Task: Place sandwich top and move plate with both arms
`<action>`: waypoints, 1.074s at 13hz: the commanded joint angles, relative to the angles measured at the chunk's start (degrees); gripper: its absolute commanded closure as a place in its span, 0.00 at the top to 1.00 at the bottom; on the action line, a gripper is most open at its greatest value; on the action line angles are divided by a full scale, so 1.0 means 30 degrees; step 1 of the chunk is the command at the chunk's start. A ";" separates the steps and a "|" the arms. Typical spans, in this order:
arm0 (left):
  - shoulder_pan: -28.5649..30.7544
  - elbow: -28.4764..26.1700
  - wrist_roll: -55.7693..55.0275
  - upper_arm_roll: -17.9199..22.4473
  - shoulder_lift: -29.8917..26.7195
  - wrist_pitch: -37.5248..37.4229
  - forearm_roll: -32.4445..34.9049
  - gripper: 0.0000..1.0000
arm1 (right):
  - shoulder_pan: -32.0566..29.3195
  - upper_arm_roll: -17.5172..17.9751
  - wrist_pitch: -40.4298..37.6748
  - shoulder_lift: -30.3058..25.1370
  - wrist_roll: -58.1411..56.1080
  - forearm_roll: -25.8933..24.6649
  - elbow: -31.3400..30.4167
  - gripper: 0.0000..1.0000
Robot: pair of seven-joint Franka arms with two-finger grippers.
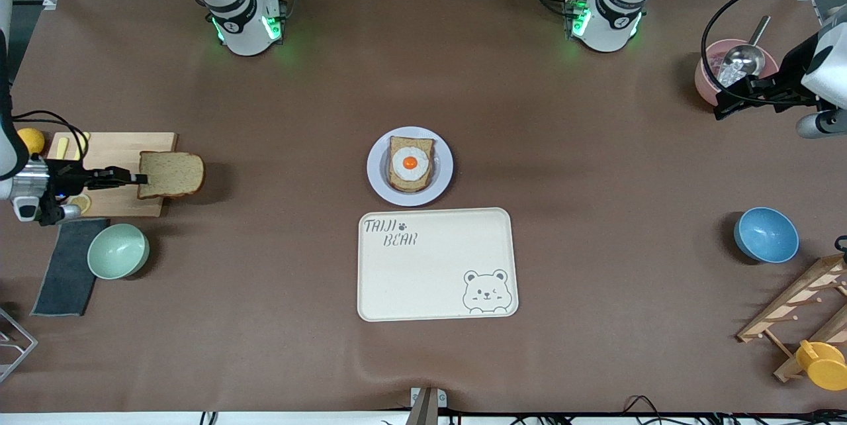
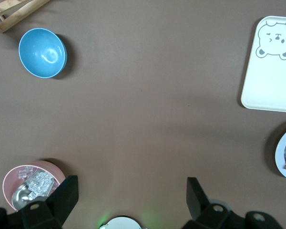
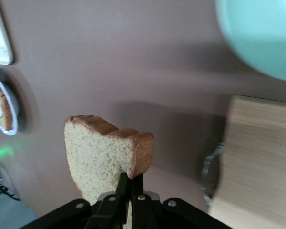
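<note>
My right gripper is shut on one edge of the sandwich top, a plain brown bread slice. It holds the slice in the air over the edge of the wooden board. In the right wrist view the fingers pinch the slice at its crust. The plate lies at the table's middle and bears a bread slice with a fried egg. My left gripper hangs open and empty over the table by the pink bowl. Its fingers stand wide apart.
A cream bear tray lies nearer the camera than the plate. A green bowl and a dark cloth sit by the board. At the left arm's end are a blue bowl, a wooden rack and a yellow cup.
</note>
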 commanded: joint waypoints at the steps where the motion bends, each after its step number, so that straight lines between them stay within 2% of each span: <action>1: -0.0063 0.0335 0.0266 0.0013 0.0107 -0.0348 -0.0090 1.00 | 0.1772 -0.0121 -0.0588 -0.0846 0.2151 0.0539 -0.0316 0.00; 4: -0.0092 0.0394 0.0266 0.0013 0.0107 -0.0348 -0.0061 1.00 | 0.3530 -0.0121 -0.0765 -0.0731 0.2715 0.1708 -0.0519 0.00; 6: -0.0092 0.0394 0.0237 0.0013 0.0107 -0.0377 -0.0060 1.00 | 0.4760 -0.0151 -0.0735 -0.0759 0.2861 0.3142 -0.0843 0.00; 11: -0.0092 0.0394 0.0237 -0.0016 0.0107 -0.0348 -0.0090 1.00 | 0.7569 -0.0121 -0.0503 -0.0788 0.3946 0.3908 -0.0873 0.00; 14: -0.0092 0.0394 0.0207 -0.0045 0.0107 -0.0348 -0.0148 1.00 | 0.9359 -0.0121 0.0287 -0.0614 0.4444 0.5254 -0.0902 0.00</action>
